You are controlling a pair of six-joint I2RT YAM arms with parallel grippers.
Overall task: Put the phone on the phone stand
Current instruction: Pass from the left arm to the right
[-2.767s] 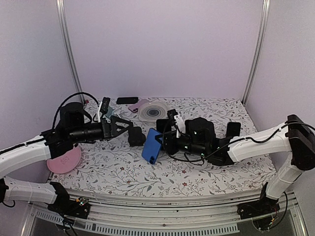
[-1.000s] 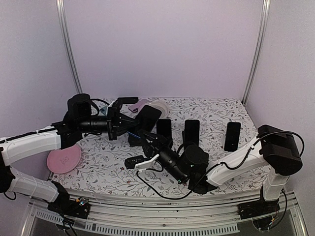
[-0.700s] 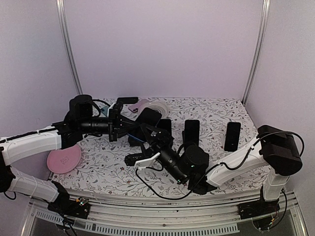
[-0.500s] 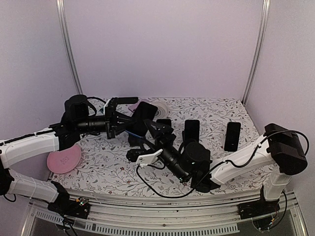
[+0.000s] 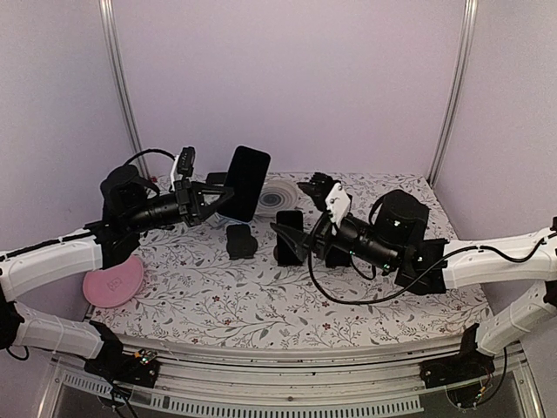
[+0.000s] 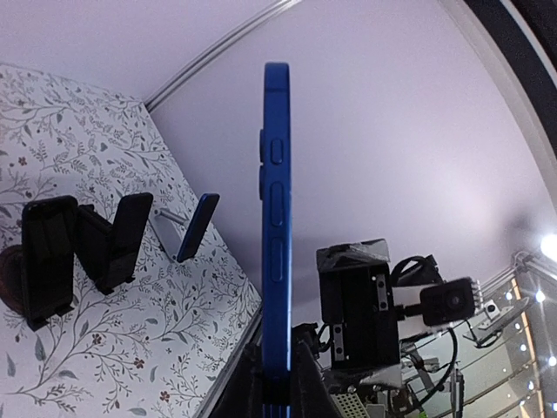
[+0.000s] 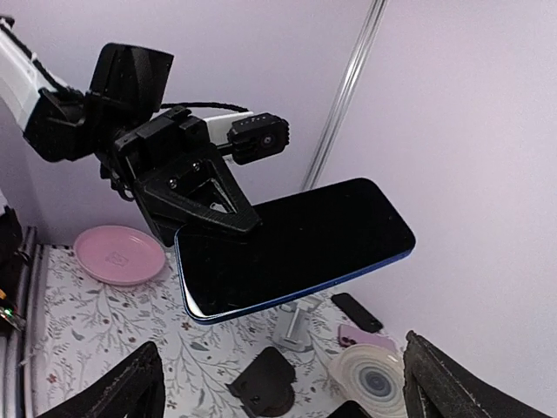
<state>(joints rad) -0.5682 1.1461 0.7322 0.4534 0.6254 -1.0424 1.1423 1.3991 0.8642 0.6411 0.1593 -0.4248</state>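
Note:
My left gripper (image 5: pixel 215 201) is shut on the lower end of the phone (image 5: pixel 246 182), a blue handset with a dark screen, held up in the air above the table's back left. In the left wrist view I see the phone's blue edge (image 6: pixel 277 218) upright between the fingers. A low black phone stand (image 5: pixel 239 241) sits empty on the table below it. My right gripper (image 5: pixel 301 211) hangs open just right of the phone, apart from it, facing its screen (image 7: pixel 296 248). The stand (image 7: pixel 270 383) shows beneath.
A pink plate (image 5: pixel 113 281) lies at the left edge and a striped white disc (image 5: pixel 271 196) at the back. An upright black holder (image 5: pixel 290 231) stands by my right gripper. A silver stand (image 7: pixel 296 326) and flat phones (image 7: pixel 355 312) sit further back.
My right gripper has opened, risen from the table and swung back to the right. My left gripper has taken the phone from my right one, lifted it higher and tilted it more upright.

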